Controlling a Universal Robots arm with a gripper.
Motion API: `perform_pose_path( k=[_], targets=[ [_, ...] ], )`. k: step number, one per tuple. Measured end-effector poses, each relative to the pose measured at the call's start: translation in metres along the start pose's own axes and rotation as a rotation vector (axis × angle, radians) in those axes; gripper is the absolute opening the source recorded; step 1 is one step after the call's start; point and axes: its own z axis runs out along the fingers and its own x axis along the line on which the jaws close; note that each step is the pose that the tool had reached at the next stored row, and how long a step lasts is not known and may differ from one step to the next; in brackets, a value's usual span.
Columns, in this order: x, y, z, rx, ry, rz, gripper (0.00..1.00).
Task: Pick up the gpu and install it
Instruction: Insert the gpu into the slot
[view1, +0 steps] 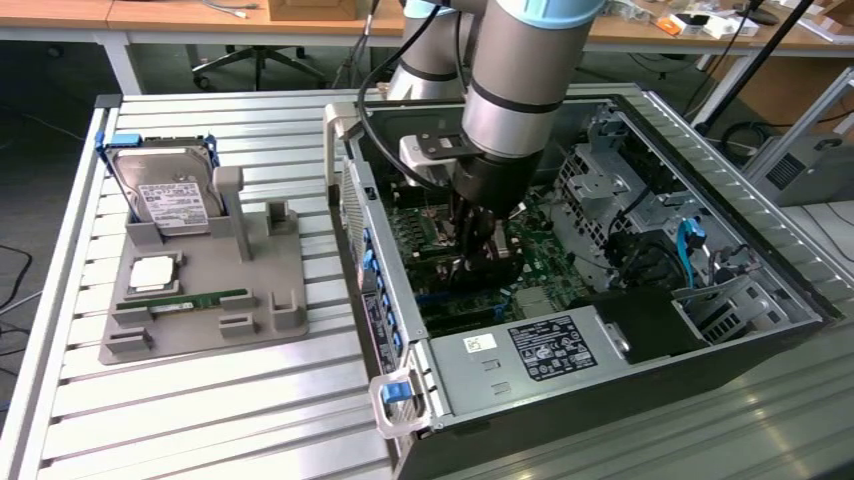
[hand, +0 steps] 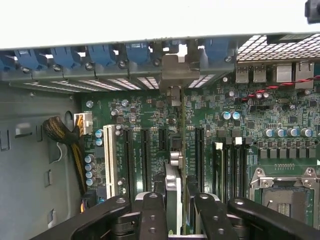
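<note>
My gripper (view1: 478, 262) reaches down into the open computer case (view1: 781, 300), over the green motherboard (view1: 534, 262). In the wrist view the gpu (hand: 182, 131) shows edge-on as a thin dark card standing upright among the long expansion slots. Its silvery bracket (hand: 173, 75) meets the case's rear wall beneath the blue latches (hand: 137, 51). Both black fingers (hand: 150, 215) flank the card's near end, and my gripper (hand: 179, 216) is shut on it. Whether the card's lower edge sits fully in a slot is hidden.
A grey holder (view1: 274, 300) on the slatted table at the exterior view's left carries a hard drive (view1: 167, 195) and a green RAM stick (view1: 200, 299). Inside the case are the power supply (view1: 534, 355), drive cages (view1: 601, 180), cables (hand: 67, 140) and the CPU socket (hand: 285, 192).
</note>
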Motion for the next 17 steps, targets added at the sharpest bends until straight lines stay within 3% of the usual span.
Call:
perform_pose_path(
  k=[2, 3, 7, 8, 11, 17],
  targets=[
    [0.0001, 0.0000, -0.0001, -0.0010, -0.0345, 0.001, 0.27],
    [0.0001, 0.0000, -0.0001, -0.0014, -0.0423, 0.001, 0.27],
    [0.0007, 0.0000, 0.0000, -0.0012, -0.0436, 0.001, 0.27],
    [0.0006, -0.0001, 0.0001, -0.0011, -0.0412, 0.001, 0.27],
    [0.0007, -0.0001, -0.0001, -0.0008, -0.0268, 0.001, 0.27],
    [0.0007, 0.0000, -0.0004, -0.0007, -0.0263, 0.001, 0.27]
  ],
)
